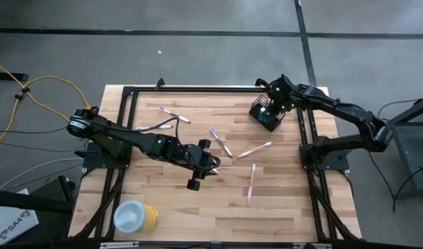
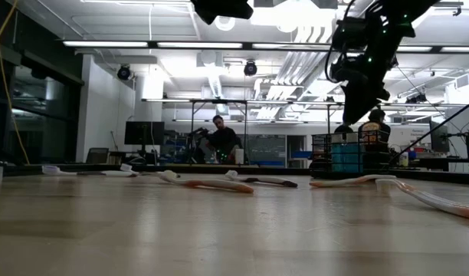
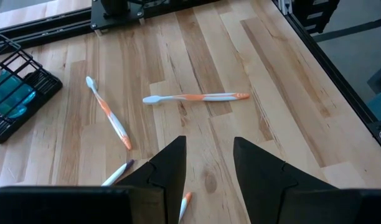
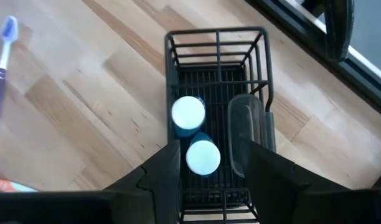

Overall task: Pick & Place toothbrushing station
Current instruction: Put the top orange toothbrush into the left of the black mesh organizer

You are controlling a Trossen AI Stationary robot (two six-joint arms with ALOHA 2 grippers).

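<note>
While both tools gape | black wire holder boxy | wood table grainy

Left gripper mid-table, jaws apart; right gripper likewise.

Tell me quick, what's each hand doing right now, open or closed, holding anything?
Left hand: open, holding nothing, over the toothbrushes mid-table.
Right hand: open, holding nothing, above the wire holder with two tubes inside.
</note>
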